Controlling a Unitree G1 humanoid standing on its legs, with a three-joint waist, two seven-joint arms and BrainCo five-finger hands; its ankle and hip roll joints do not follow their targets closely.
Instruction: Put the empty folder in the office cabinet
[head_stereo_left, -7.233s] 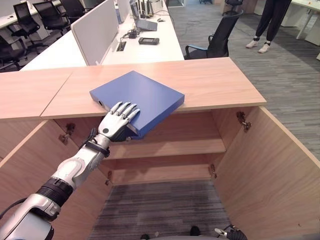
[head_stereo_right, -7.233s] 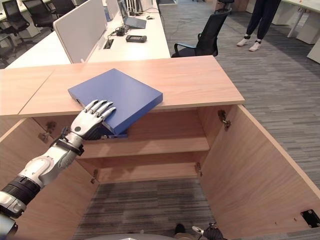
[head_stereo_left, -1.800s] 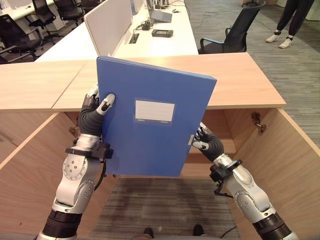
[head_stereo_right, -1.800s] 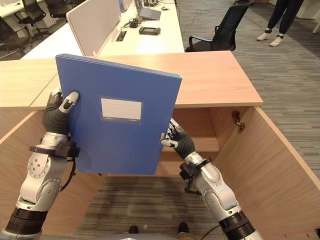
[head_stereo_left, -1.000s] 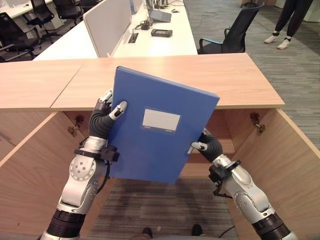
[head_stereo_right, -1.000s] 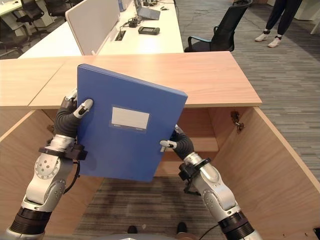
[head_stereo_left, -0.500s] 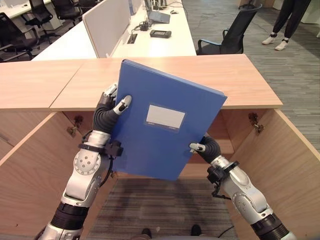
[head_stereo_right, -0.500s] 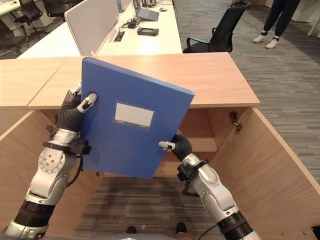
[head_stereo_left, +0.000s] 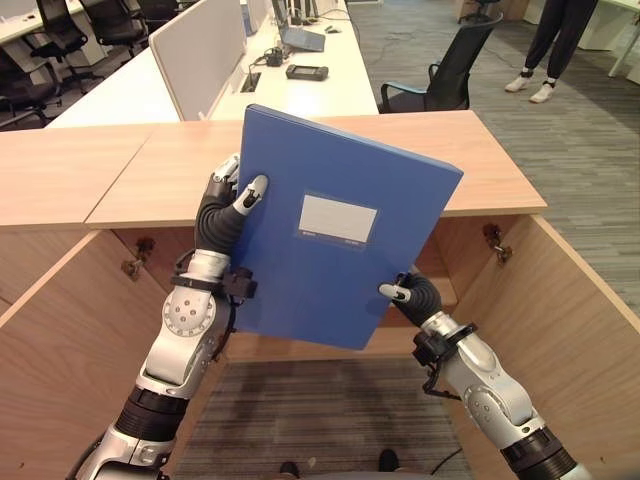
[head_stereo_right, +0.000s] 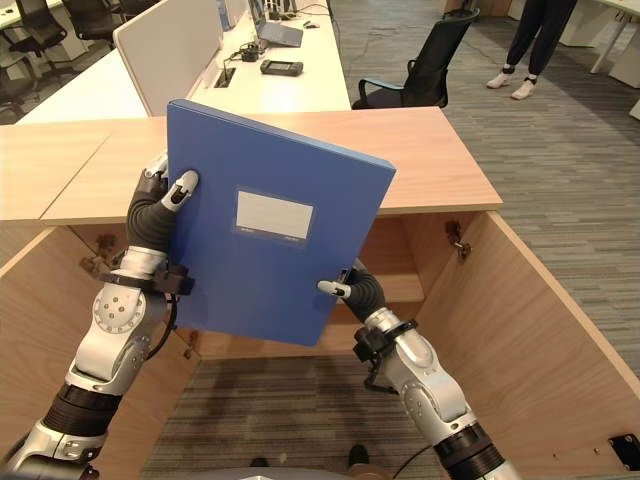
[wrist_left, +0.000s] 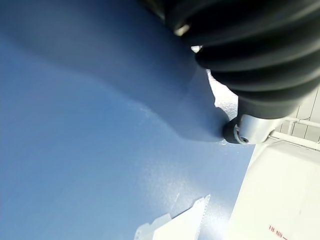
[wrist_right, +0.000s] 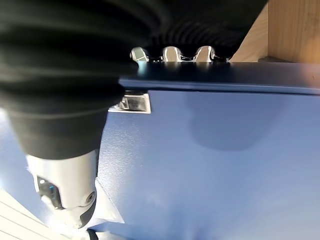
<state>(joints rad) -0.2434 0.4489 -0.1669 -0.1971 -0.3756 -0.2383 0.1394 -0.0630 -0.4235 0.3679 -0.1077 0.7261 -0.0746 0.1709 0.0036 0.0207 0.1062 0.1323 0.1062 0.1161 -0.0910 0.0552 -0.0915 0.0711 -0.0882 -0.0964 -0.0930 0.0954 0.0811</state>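
Item: blue folder (head_stereo_left: 335, 240), held upright and tilted, face toward the camera, in front of the open office cabinet (head_stereo_left: 560, 330) and above its shelf (head_stereo_left: 440, 290).

Hold: left hand (head_stereo_left: 222, 205) at the folder's 9 o'clock edge, thumb on the face and fingers wrapped behind. Right hand (head_stereo_left: 408, 295) at the 4 o'clock corner, thumb on the face, fingers open behind the folder, as the right wrist view showed. Only the left clasped the folder.

Risk: only the left hand pinched a thin edge, so the folder could twist or slip out if that hand eased while it was lowered. Held this tall, its upper edge, overlapping the cabinet top (head_stereo_left: 150, 175), would likely catch there unless laid flatter before going in.

Surroundings: both cabinet doors (head_stereo_left: 55, 330) swung open at 8 and 4 o'clock, narrowing the entry. White desk (head_stereo_left: 330, 85) with divider panel (head_stereo_left: 195, 50) at 12 o'clock, black chair (head_stereo_left: 450, 75) at 1 o'clock, a person's legs (head_stereo_left: 545, 45) at 2 o'clock, well apart.
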